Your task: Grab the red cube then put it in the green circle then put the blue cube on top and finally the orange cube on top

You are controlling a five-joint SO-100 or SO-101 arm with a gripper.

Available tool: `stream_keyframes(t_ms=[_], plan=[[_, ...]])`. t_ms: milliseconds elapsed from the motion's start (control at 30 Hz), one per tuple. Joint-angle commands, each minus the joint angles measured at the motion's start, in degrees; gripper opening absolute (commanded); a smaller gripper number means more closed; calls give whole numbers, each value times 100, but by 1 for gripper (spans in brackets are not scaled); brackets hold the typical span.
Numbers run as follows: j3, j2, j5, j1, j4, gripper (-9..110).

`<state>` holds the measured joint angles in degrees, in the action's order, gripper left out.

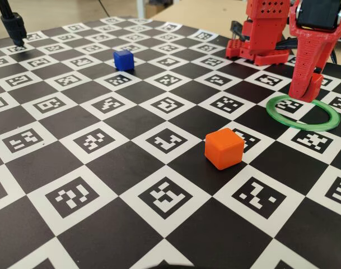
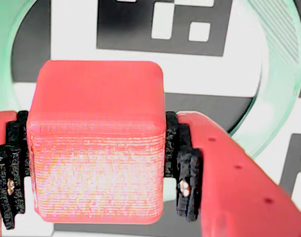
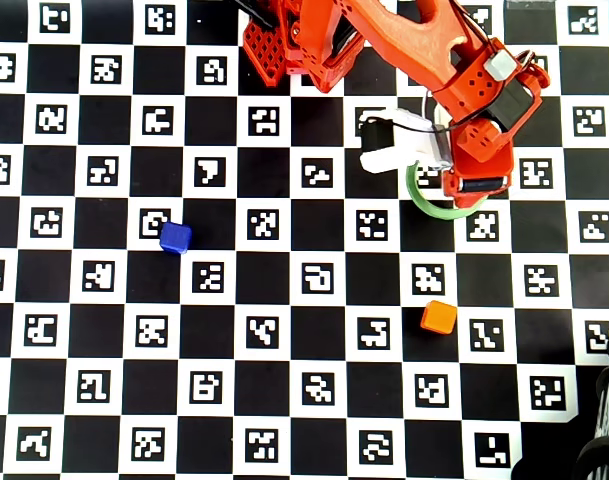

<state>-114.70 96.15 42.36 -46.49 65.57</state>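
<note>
One cube is in hand: the end effector (image 2: 98,168) is clamped on the red cube (image 2: 96,148) above the green circle (image 1: 303,113). Lower straight until it meets the surface, centred in the ring, then part the fingers gently.

Even, bright indoor lighting throughout. Fixed view: sharp in the foreground, with the orange cube (image 1: 224,148) casting a short soft shadow to its right; the far background softens slightly. Wrist view: overexposed, the white board squares blown out and the red cube (image 2: 97,143) washed pale on its near face, its edges soft from closeness. Overhead view: crisp and flat, the checkerboard (image 3: 304,330) lines straight to the edges, with faint shadows
</note>
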Motion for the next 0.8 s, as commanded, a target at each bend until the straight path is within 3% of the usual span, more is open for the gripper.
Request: stream_keyframes(t_ms=[0, 767], plan=[[-26, 650, -26, -35, -88, 0], [-800, 809, 211, -369, -853, 0]])
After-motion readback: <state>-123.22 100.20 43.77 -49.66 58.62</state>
